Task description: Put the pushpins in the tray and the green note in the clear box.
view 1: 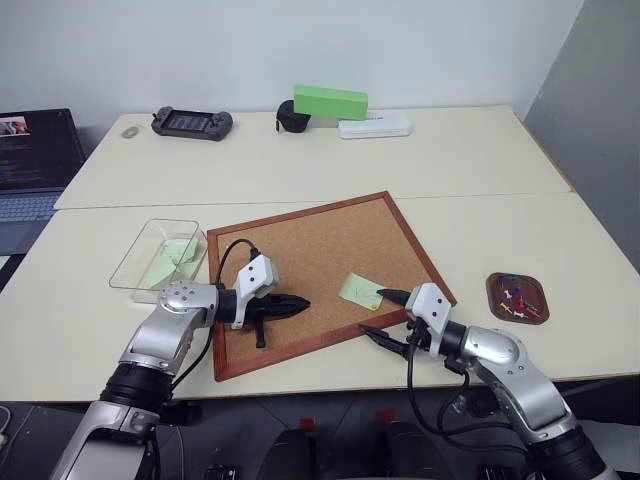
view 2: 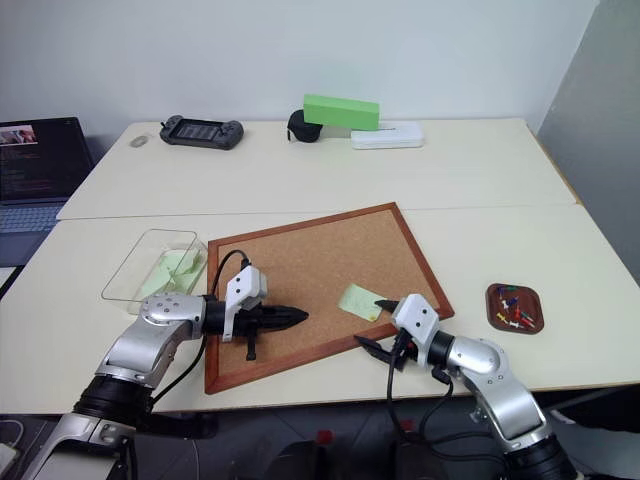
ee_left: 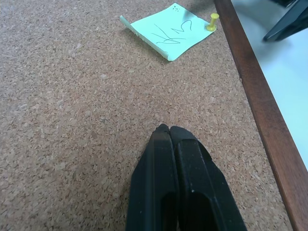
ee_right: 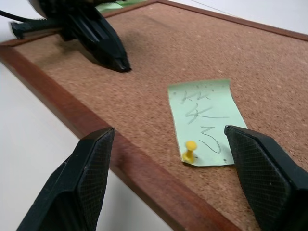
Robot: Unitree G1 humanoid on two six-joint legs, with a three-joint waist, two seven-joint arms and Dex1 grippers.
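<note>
A pale-green note [view 1: 361, 290] with scribbled writing lies on the corkboard [view 1: 300, 245], held at its near corner by a yellow pushpin [ee_right: 190, 150]. My right gripper [view 1: 378, 312] is open at the board's near edge, its fingers [ee_right: 91, 173] spread to either side of the note and pin without touching them. My left gripper [view 1: 300, 303] is shut and empty, hovering over the cork a short way left of the note. The dark reddish tray [view 1: 495, 300] at the right holds several coloured pushpins [view 1: 515, 298]. The clear box [view 1: 130, 262] at the left holds another green note [view 1: 176, 262].
At the table's far side are a bright green block [view 1: 330, 101] on a white case [view 1: 380, 126], a black object [view 1: 288, 117] and a handheld controller [view 1: 192, 122]. A laptop [view 1: 35, 160] stands at the far left. The table's right edge runs just past the tray.
</note>
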